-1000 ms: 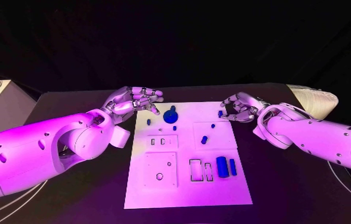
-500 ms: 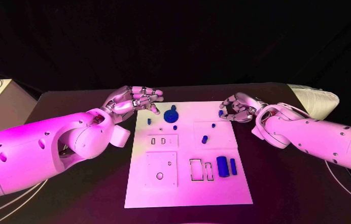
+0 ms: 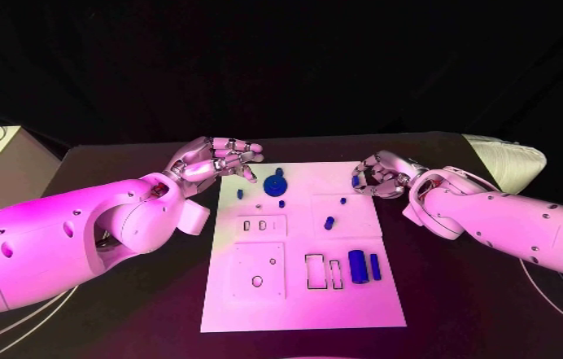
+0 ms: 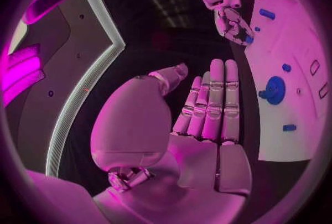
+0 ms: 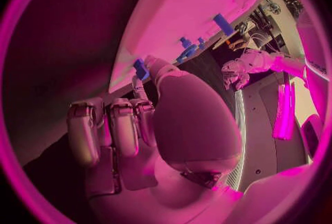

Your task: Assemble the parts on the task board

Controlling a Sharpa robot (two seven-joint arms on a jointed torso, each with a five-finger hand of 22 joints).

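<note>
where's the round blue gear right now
In the head view the gear lies on the far part of the task board, toward its left side, just right of the left hand.

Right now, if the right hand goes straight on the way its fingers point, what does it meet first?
Probably the small blue part at the task board's far right edge. The right hand has its fingertips right beside that part, perhaps already touching it; depth is unclear.

right robot hand (image 3: 384, 174) edged nearer small blue part (image 3: 353, 181)
</note>
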